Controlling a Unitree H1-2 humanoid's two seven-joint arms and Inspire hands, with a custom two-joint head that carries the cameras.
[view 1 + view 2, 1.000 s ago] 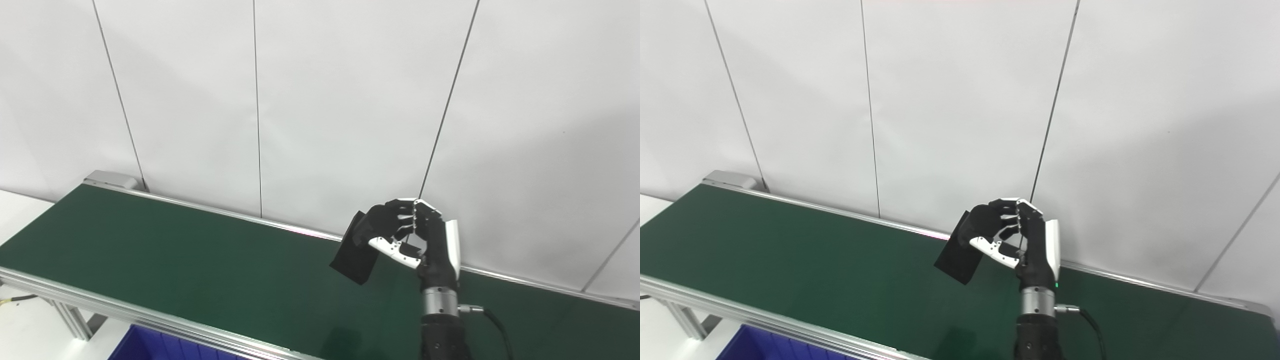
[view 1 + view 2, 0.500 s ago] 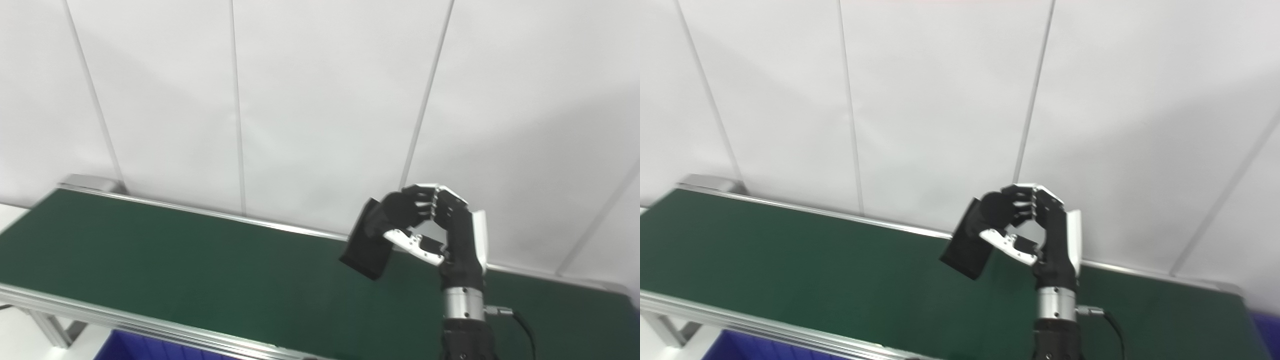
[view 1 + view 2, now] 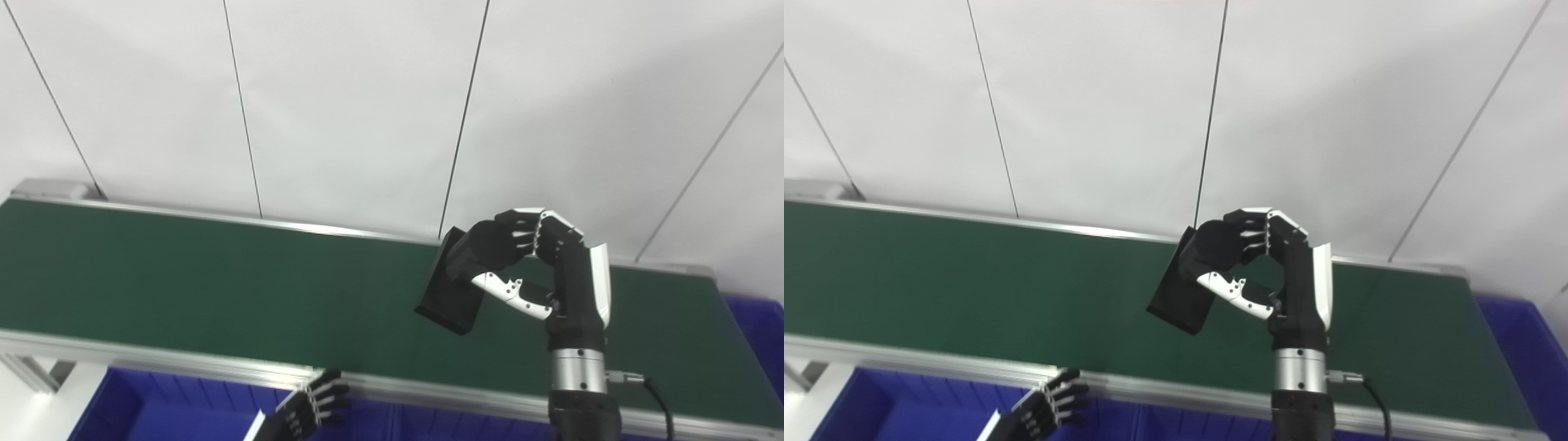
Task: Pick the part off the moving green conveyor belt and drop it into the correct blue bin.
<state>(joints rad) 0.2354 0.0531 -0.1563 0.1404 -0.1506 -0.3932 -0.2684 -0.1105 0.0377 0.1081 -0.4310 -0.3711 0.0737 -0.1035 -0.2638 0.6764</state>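
the part [image 3: 450, 294] hangs above the conveyor belt [image 3: 184, 282], pinched in the right hand [image 3: 533, 263]; bins [image 3: 184, 410] sit before the belt, the left hand [image 3: 306, 410] over them, wall panels [image 3: 343, 104] behind.

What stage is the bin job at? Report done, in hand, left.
Done: the black part is off the green belt. In hand: the right hand holds it above the belt, fingers wrapped around it. Left: dropping it into a blue bin. The left hand waits open.
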